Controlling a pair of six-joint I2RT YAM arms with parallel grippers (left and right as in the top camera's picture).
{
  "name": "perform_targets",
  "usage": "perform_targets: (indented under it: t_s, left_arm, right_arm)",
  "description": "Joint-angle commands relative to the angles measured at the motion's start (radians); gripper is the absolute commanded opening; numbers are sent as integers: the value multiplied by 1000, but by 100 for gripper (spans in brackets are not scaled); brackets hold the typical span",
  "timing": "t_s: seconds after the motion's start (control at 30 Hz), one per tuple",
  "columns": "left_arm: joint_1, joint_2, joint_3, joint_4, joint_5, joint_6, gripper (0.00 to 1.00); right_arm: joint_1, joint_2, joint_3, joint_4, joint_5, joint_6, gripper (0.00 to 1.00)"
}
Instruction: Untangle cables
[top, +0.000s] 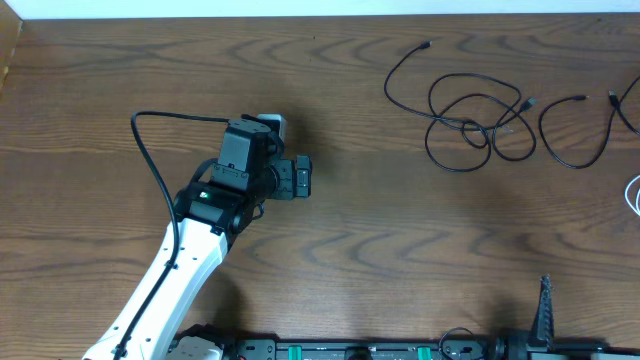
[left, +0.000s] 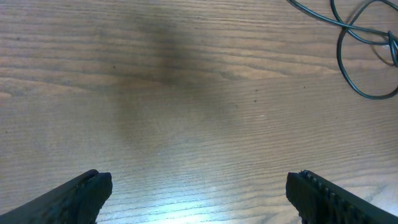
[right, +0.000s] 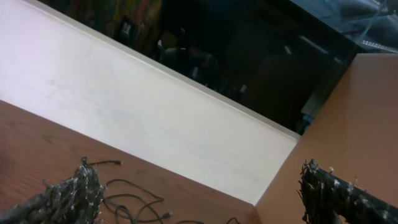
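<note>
The left gripper (left: 199, 190), jaws wide and empty, points toward the tangled black cables (top: 478, 122), which lie well apart at the table's (top: 380, 270) far right. The right gripper (right: 199, 196), also spread open, sits on that side.

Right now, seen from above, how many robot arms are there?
2. The left arm stretches over the middle-left of the table, apart from the cables at upper right. The right arm shows only as a dark tip at the bottom-right edge; the rest is out of frame.
</note>
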Motion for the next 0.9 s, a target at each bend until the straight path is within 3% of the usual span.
perform_targets:
  t_s: [0.0, 0.27, 0.5, 0.6, 0.87]
  left_arm:
    - [3, 7, 15, -1, -6, -12, 97]
    - [3, 7, 15, -1, -6, -12, 97]
    - [3, 7, 15, -1, -6, -12, 96]
    - [3, 7, 15, -1, -6, -12, 96]
    - [3, 7, 15, -1, -6, -12, 97]
  right_arm:
    - [-3, -4, -2, 24, -13, 12, 99]
    - [-3, -4, -121, 222, -71, 12, 99]
    - [-3, -4, -364, 619, -249, 16, 98]
    - [-3, -4, -480, 797, -388, 107, 98]
    - [-3, -4, -575, 880, -450, 188, 99]
